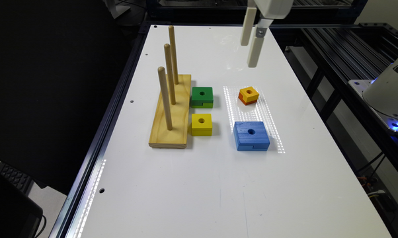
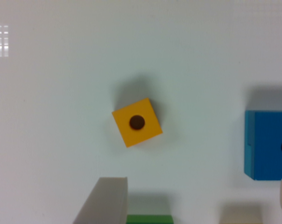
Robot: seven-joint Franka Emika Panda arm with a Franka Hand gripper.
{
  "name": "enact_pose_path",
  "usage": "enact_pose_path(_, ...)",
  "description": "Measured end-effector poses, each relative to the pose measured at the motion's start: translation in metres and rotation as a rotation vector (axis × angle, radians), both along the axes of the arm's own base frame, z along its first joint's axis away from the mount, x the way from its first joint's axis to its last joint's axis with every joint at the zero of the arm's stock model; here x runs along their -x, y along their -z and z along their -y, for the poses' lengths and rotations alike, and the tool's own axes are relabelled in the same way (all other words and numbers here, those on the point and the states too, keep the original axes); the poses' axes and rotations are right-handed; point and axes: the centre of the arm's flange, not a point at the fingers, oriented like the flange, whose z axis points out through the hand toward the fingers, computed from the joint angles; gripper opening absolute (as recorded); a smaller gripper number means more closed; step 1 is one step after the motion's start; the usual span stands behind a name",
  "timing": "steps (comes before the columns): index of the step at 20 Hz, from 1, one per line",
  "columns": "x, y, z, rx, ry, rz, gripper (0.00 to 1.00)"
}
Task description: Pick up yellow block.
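White laminate covers the table point(image 1: 218, 185), and the yellow block point(image 1: 201, 124) sits flat on it with its round centre hole facing up, just beside the long edge of a pale wooden base point(image 1: 172, 112) that carries three upright pegs point(image 1: 167, 74). Just beyond it, along the same edge of the base, lies the green block point(image 1: 202, 97), close to the yellow one but with a narrow strip of table between them. Toward the exterior view's right, the blue block point(image 1: 251, 136) rests well apart from the yellow block, and farther back stands the smaller orange-yellow block point(image 1: 248, 95), turned at an angle, its orange lower layer showing at the side. The gripper point(image 1: 251, 41) hangs in the air above the far part of the table, well clear of every block and well away from the yellow one; its two pale fingers point(image 1: 255, 53) stand apart with open space between them and nothing held. In the wrist view the orange-yellow block point(image 2: 137, 122) lies near the middle on the bare surface, the blue block point(image 2: 267, 144) is cut by the frame edge, a strip of the green block point(image 2: 149, 219) shows at the border, and two blurred fingertips appear close to the lens.
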Motion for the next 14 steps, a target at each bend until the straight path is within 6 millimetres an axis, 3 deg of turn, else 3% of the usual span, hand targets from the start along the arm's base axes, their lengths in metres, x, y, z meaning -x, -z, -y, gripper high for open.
enact_pose_path(7, -0.025, 0.005, -0.004, -0.006, 0.001, -0.001, 1.0)
enact_pose_path(14, -0.032, 0.004, -0.007, -0.008, -0.001, 0.003, 1.0)
